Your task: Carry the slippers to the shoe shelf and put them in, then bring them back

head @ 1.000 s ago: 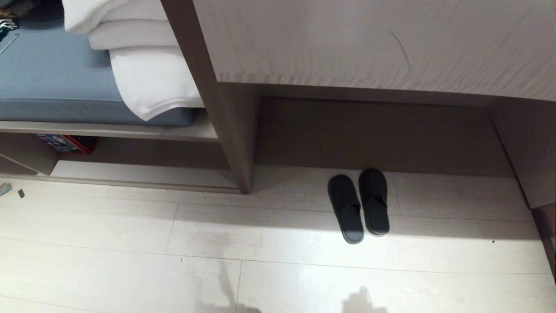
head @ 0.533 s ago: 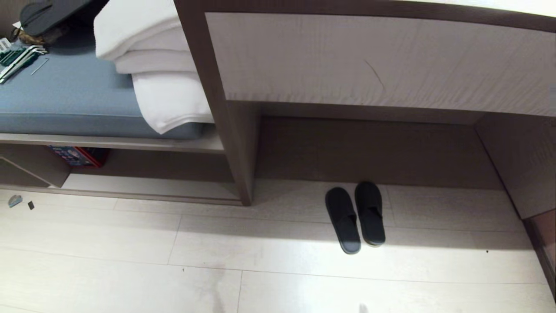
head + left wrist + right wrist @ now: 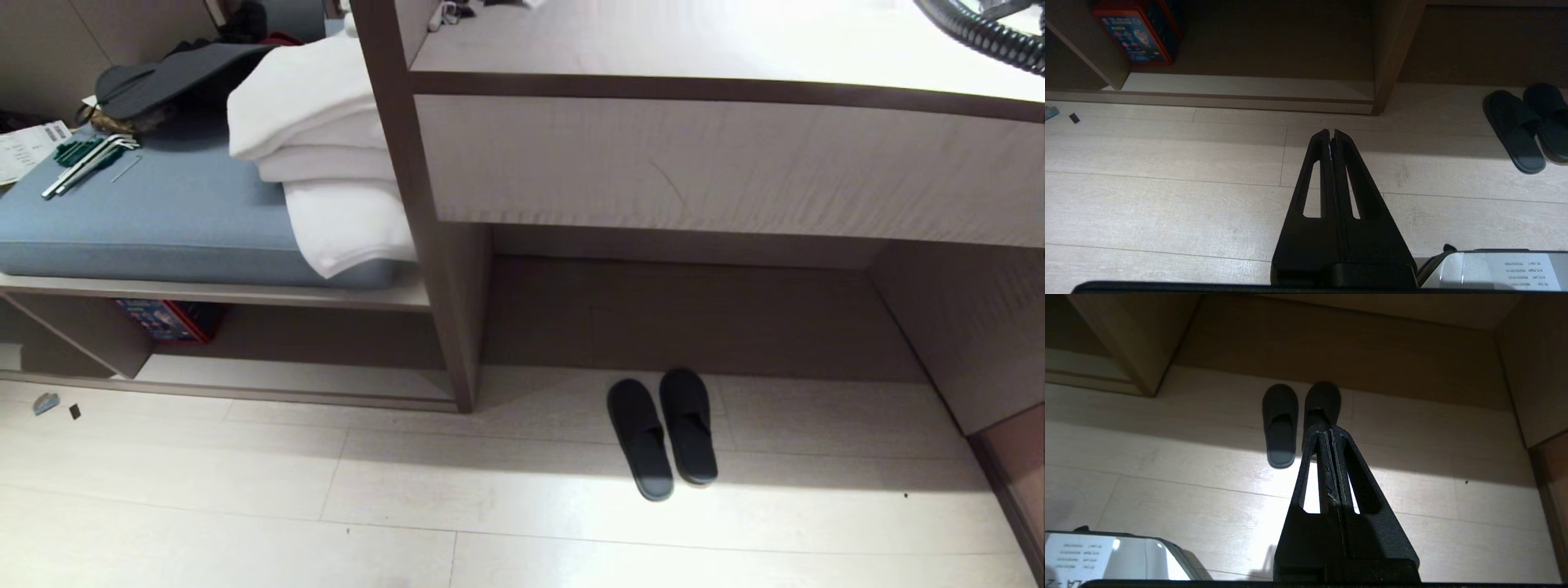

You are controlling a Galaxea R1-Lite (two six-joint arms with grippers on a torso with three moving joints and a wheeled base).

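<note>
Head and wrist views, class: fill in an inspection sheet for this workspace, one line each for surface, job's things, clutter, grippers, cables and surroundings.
Surface: pale plank floor, partly shadowed under the desk.
Job's things: slippers side by side on the floor, toes toward the desk recess; shoe shelf stands left of them, a red box at the left end of its bottom board.
Clutter: two small scraps on the floor at far left; red-edged box in the bay under the bench.
Grippers: left gripper and right gripper both above the floor, jaws shut, holding nothing.
Cables: black ribbed hose on the desk.
Surroundings: blue cushion with folded white towels.
</note>
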